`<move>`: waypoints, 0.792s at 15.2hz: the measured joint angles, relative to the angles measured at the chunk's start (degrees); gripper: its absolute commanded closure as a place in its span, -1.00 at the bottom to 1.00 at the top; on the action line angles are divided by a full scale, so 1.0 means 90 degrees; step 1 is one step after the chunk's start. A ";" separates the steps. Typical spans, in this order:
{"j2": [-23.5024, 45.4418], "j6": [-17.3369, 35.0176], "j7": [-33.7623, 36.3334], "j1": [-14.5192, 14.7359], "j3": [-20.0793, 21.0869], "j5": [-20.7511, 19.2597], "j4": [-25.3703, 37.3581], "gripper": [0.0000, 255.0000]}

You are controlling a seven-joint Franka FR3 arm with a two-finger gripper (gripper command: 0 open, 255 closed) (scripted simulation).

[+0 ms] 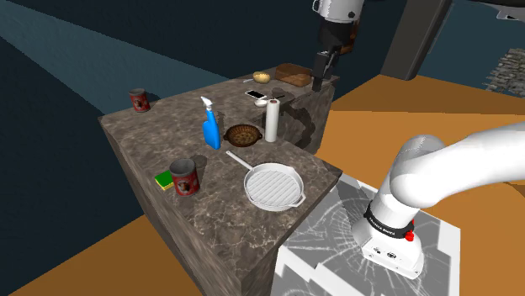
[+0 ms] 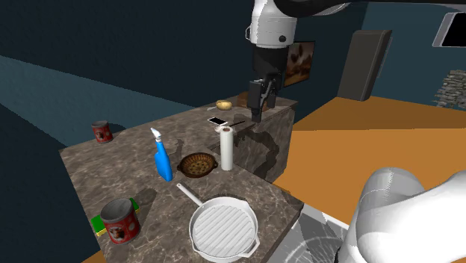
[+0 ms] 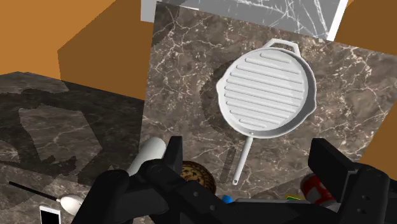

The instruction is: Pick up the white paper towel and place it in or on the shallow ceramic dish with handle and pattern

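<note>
I see the paper towel roll near the middle of the shoulder view. It is plain white and stands upright, long axis vertical, just right of the brown patterned dish. My gripper hangs higher, toward the upper right, fingers spread wide and empty.

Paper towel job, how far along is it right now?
Nothing looks done yet: the paper towel stands upright on the counter beside the brown patterned dish. In hand: nothing; the tool hangs open above the counter, apart from the roll. Left: grasp it, lift it, set it in the dish.
</note>
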 measured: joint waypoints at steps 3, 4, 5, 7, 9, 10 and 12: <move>0.0143 0.0288 -0.0061 -0.0043 -0.0102 -0.0045 -0.0112 -1.00; 0.0244 0.0435 -0.0082 -0.0067 -0.0152 -0.0062 -0.0126 -1.00; 0.0394 0.0605 -0.0120 -0.0098 -0.0219 -0.0086 -0.0113 -1.00; 0.0663 0.1024 -0.0191 -0.0154 -0.0354 -0.0126 -0.0194 -1.00; 0.0922 0.1438 -0.0246 -0.0203 -0.0475 -0.0148 -0.0281 -1.00; 0.1011 0.1645 -0.0269 -0.0225 -0.0531 -0.0155 -0.0364 -1.00; 0.1376 0.2080 -0.0376 -0.0284 -0.0694 -0.0180 -0.0361 -1.00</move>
